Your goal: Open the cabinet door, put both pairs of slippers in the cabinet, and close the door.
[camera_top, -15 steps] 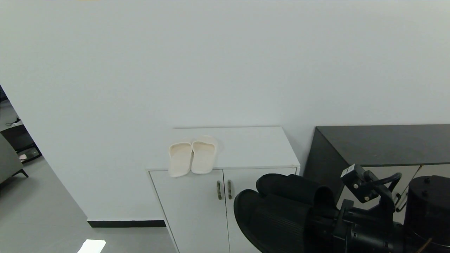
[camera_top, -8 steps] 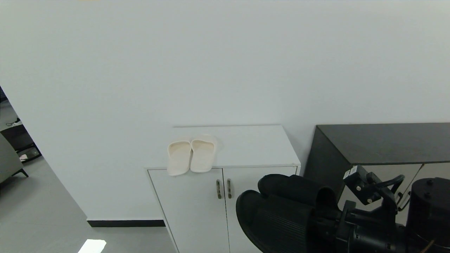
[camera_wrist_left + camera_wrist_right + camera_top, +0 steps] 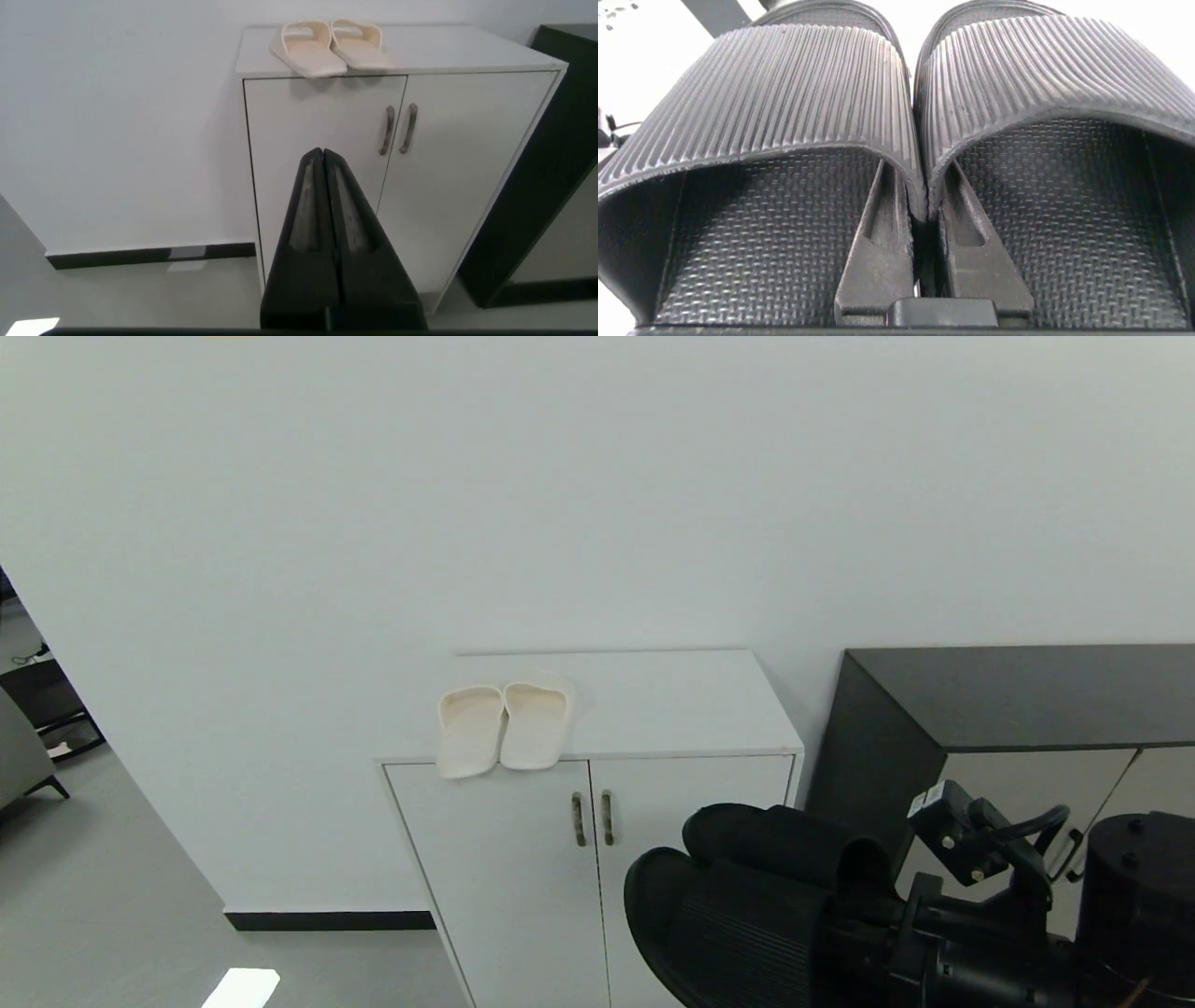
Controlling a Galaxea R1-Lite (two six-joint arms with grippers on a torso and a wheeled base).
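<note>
A pair of cream slippers (image 3: 504,728) lies on top of the white cabinet (image 3: 653,705), near its front left edge; they also show in the left wrist view as cream slippers (image 3: 332,45). Both cabinet doors are closed, with their handles (image 3: 593,818) side by side at the middle. My right gripper (image 3: 918,187) is shut on the pair of black slippers (image 3: 906,121), pinching their two inner walls together. In the head view the black slippers (image 3: 747,896) hang low in front of the right door. My left gripper (image 3: 323,187) is shut and empty, facing the left door (image 3: 322,168).
A black sideboard (image 3: 1018,695) with plain grey-beige fronts stands right beside the cabinet. White wall runs behind both. Grey floor (image 3: 103,905) lies free to the cabinet's left, with dark furniture at the far left edge.
The whole head view has shifted: cabinet and sideboard sit a little higher in the picture. The right arm still holds the black slippers in about the same spot.
</note>
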